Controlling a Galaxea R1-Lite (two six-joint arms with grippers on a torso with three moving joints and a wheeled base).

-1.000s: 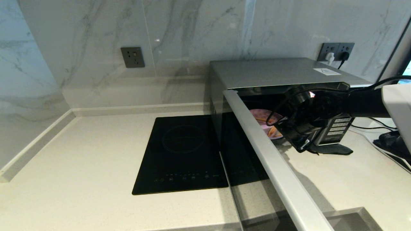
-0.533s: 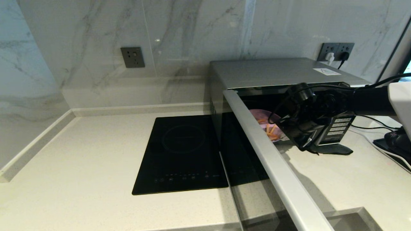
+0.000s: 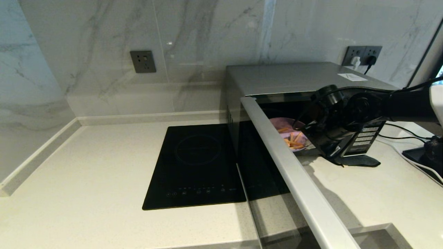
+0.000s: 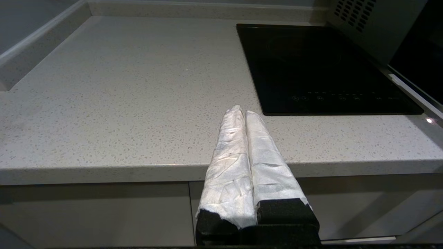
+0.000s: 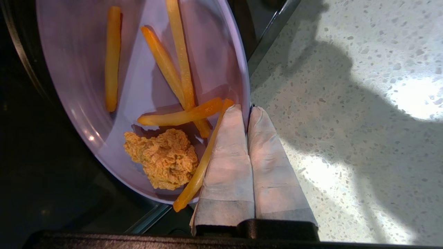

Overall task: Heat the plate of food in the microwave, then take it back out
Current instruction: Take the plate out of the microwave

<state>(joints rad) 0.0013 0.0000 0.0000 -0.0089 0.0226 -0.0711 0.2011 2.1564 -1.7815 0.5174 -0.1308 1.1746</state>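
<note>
The silver microwave (image 3: 294, 77) stands at the back right with its door (image 3: 294, 173) swung wide open toward me. At the mouth of the cavity sits the lilac plate of food (image 3: 292, 137), also seen close up as the plate (image 5: 86, 52) with orange fries and a brown breaded piece (image 5: 162, 157). My right gripper (image 5: 244, 109) is shut on the plate's rim, one white-wrapped finger inside the plate and one outside. In the head view the right gripper (image 3: 311, 138) hangs in the doorway. My left gripper (image 4: 242, 111) is shut with nothing in it, well above the counter's front edge.
A flat black induction hob (image 3: 197, 166) lies left of the microwave. The open door juts far out over the speckled counter (image 3: 86, 173). Cables and a black object (image 3: 420, 152) lie at the far right. Wall sockets (image 3: 363, 55) sit behind the microwave.
My right arm has shifted right and up, and the plate now shows more fully at the front of the cavity. The left arm has not moved.
</note>
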